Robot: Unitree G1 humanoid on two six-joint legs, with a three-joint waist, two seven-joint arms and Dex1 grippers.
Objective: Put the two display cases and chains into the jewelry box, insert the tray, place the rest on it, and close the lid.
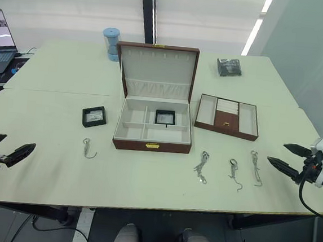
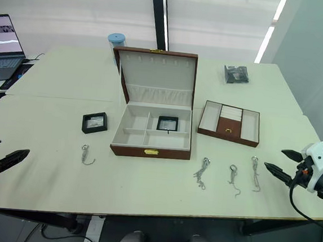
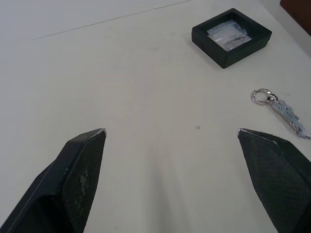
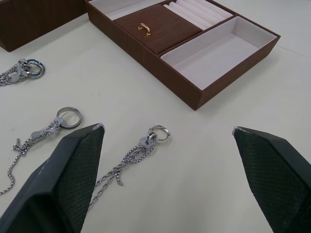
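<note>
At frame centre the jewelry box [image 1: 153,126] sits on the counter [image 1: 46,139], lid [image 1: 158,68] up, one display case [image 1: 165,117] inside and the other display case [image 1: 94,116] just left. Tray [image 1: 227,116] lies right of the box; three chains [image 1: 201,166] are below it, and one chain [image 1: 88,148] is lower left. Left gripper [image 1: 10,152] and right gripper [image 1: 284,155] hover at the edges, jaws spread wide, holding nothing.

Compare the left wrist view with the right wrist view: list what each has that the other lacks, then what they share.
Left wrist view alone: one display case on the table, one chain near it, and the left pincer, open.

Right wrist view alone: the tray with its gold knob, three chains, the nearest between the open right pincer's fingers, and a corner of the jewelry box.

Both: the pale table and open black fingers.
</note>
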